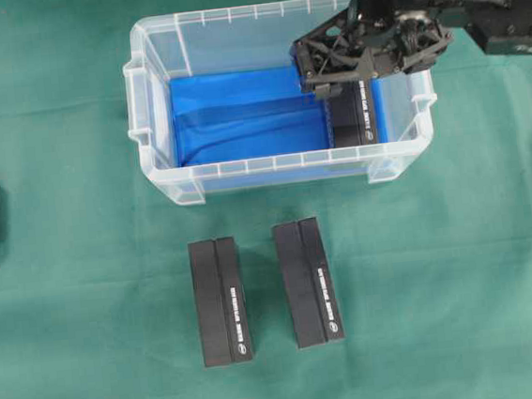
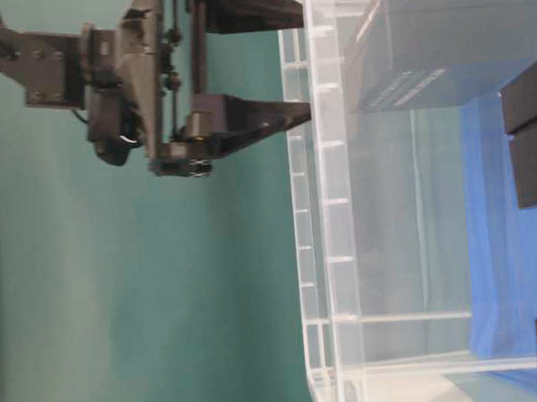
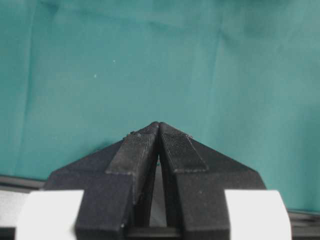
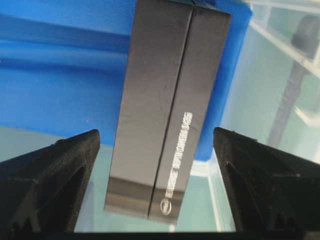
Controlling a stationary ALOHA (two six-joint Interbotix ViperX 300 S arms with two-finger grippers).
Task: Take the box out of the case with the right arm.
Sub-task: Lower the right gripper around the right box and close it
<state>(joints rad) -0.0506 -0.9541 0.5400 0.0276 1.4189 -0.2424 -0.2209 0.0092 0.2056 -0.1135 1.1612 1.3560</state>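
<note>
A long black rectangular box point(image 1: 356, 115) with white lettering lies at the right end of the clear plastic tub point(image 1: 159, 111), on its blue liner. The all-black right gripper point(image 4: 156, 150) hangs above it, fingers spread wide, not touching it. Two similar black boxes point(image 1: 220, 301) lie on the green cloth point(image 1: 69, 303) outside. The left gripper point(image 3: 159, 131) is clenched empty.

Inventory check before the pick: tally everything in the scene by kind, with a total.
Black rectangular cardboard boxes: 3, one in the tub, two on the cloth
Clear translucent plastic tub with blue lining: 1
Green table cloth: 1
Black robot grippers: 2, right gripper open over the box, left gripper shut
Total: 7
</note>
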